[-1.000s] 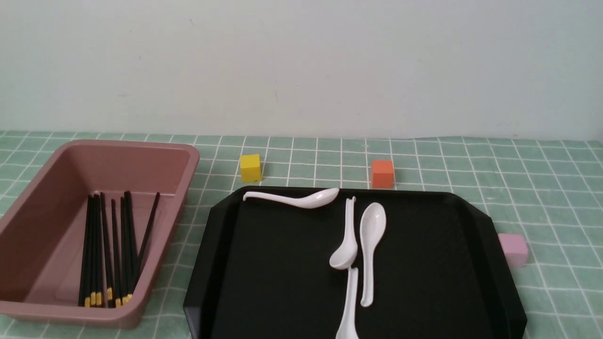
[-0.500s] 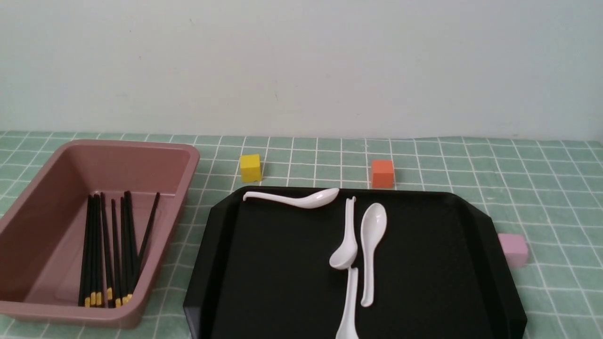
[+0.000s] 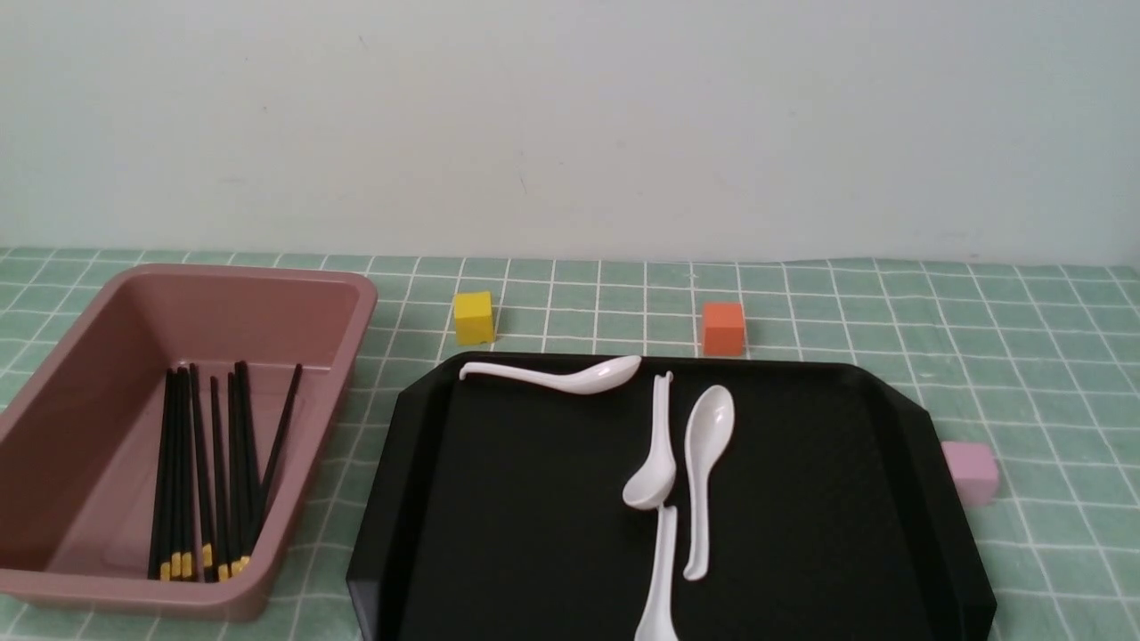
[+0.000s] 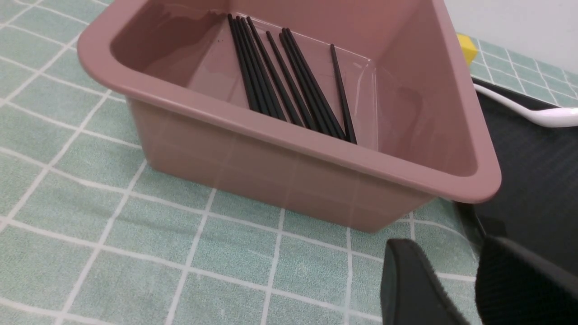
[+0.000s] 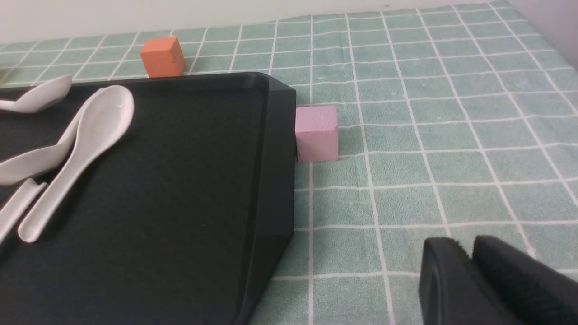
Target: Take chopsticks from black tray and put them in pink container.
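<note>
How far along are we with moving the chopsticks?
The black chopsticks in view lie in the pink container, so that part looks done. The left gripper and right gripper show nothing held. The black tray shows only white spoons; probably nothing remains, though its near edge is cut off.

The pink container (image 3: 303, 499) looks like smooth plastic, the spoons (image 3: 709, 427) glossy

Four white spoons (image 3: 704, 445), one yellow cube (image 3: 473, 319), one orange cube (image 3: 722, 329), one small pale pink cube (image 3: 971, 472), green cloth (image 3: 1069, 374) with white grid lines under the cubes, plain pale wall (image 3: 570, 125) behind the cloth
</note>
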You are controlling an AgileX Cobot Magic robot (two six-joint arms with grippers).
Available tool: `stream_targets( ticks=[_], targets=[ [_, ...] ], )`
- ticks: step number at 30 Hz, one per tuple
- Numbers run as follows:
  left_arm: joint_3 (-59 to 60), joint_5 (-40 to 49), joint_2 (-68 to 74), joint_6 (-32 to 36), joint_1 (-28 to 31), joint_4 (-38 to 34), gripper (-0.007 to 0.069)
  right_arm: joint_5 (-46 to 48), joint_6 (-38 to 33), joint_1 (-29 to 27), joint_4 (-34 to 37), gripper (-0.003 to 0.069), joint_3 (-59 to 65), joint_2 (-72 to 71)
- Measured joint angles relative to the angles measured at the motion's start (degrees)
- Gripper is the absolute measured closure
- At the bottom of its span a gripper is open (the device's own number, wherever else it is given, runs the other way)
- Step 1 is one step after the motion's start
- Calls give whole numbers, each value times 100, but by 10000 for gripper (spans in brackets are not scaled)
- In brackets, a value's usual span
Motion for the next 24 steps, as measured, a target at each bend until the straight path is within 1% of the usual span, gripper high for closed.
stream_targets(
  ticks=[24],
  targets=[
    [0,0,0,0,0,0,386,0,0,0,0,528,0,0]
  ],
)
